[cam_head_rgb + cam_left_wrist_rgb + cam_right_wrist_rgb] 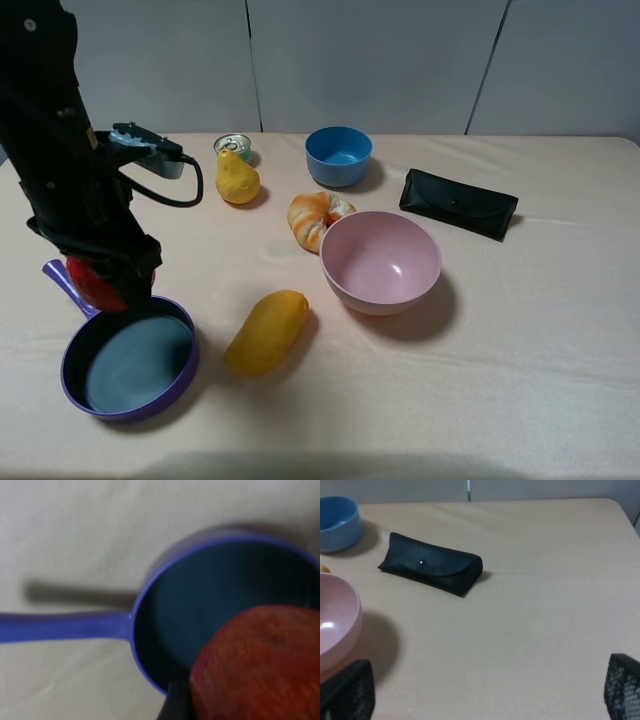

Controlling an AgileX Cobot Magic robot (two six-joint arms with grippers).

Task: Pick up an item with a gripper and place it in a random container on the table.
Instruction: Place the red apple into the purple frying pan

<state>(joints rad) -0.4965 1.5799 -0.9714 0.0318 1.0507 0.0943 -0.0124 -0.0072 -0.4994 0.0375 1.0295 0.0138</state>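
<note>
My left gripper (100,285) is shut on the red apple (93,283) and holds it above the far left rim of the purple frying pan (70,385), near the handle. In the left wrist view the apple (260,665) fills the near corner, over the pan's dark teal inside (210,600), with one black fingertip (175,705) beside it. My right gripper (485,690) is open and empty over the beige table (545,620); its two black fingers (347,690) show wide apart. It is out of the exterior view.
A yellow-orange mango (266,330) lies right of the pan. A pink bowl (380,262), a blue bowl (338,155), a yellow pear (236,180), a small tin (232,145), a striped bread roll (315,217) and a black case (458,203) stand further back and right.
</note>
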